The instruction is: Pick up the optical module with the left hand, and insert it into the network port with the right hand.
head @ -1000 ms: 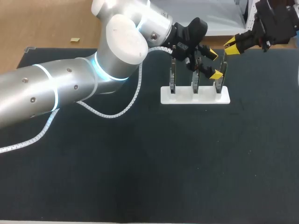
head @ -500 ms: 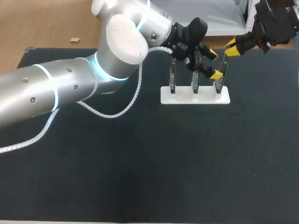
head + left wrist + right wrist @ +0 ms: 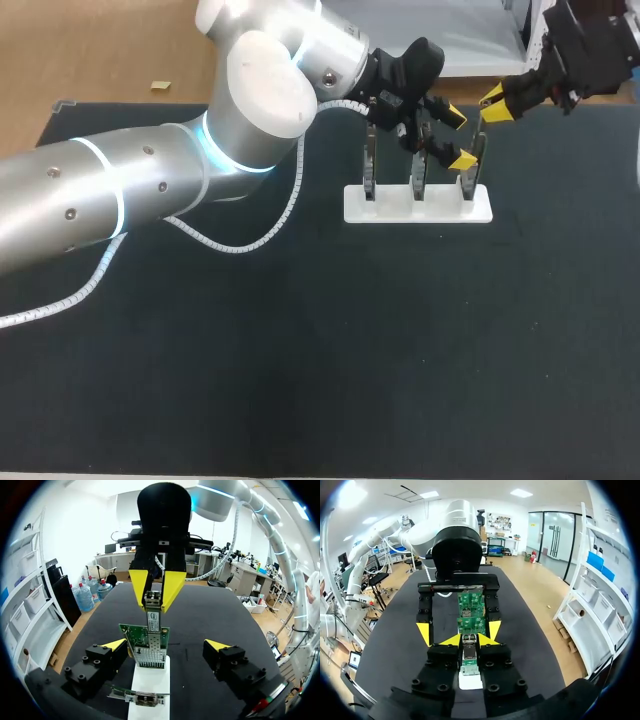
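The tabletop (image 3: 300, 350) is covered in a dark, matte, cloth-like sheet. At about 1 o'clock from its middle sits one flat white stand (image 3: 418, 205), a smooth rectangular block. It holds three thin circuit boards (image 3: 419, 170) upright in a row, green with small metal parts on their faces.

I have two grippers at that stand, each with black blocky fingers ending in yellow wedge tips. My left gripper (image 3: 457, 138) comes across from 9 o'clock on a fat, glossy silver arm. Its fingers stand wide apart, one on each side of the board at the 3 o'clock end, touching nothing that I can see.

My right gripper (image 3: 493, 101) comes in from 2 o'clock, just over that same board. Its tips are pinched together on the one optical module (image 3: 152, 605). The module is a small, slim metal block, silver-grey, held upright. Its lower end meets the board's top edge. Below it on the board is the network port (image 3: 150, 656), a boxy cage of perforated metal. I cannot tell whether the module touches the board.
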Available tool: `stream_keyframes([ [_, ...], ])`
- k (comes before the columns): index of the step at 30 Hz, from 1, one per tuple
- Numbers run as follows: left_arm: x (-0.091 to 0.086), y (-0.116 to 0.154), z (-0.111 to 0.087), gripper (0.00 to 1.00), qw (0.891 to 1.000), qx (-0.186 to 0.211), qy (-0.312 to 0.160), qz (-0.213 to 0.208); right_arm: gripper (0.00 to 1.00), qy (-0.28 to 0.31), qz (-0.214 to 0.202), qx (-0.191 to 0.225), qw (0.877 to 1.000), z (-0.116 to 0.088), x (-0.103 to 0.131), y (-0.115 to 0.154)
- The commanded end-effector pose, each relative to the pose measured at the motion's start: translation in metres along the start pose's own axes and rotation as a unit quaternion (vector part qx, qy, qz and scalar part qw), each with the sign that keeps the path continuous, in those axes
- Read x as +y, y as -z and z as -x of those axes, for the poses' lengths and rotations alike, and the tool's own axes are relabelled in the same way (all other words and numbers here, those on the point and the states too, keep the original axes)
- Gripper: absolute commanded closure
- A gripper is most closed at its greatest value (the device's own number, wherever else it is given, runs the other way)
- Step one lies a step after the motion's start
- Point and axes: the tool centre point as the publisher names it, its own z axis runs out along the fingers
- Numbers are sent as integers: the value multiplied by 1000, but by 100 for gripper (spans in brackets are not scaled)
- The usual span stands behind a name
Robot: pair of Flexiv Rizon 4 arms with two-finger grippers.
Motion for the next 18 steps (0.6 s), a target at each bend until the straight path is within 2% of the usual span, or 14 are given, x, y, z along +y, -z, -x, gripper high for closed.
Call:
stream_keyframes([
  [1,1,0,1,0,1000,2,1,0,100,-1,1,1,1000,-1,-1,-2],
  [6,1,0,1,0,1000,2,1,0,100,0,4,2,1000,0,0,-1],
  [7,1,0,1,0,1000,2,1,0,59,0,5,1,1000,0,0,0],
  [8,1,0,1,0,1000,2,1,0,0,-1,6,0,1000,0,0,0],
  [18,1,0,1,0,1000,2,1,0,0,1,6,-20,1000,6,2,10],
])
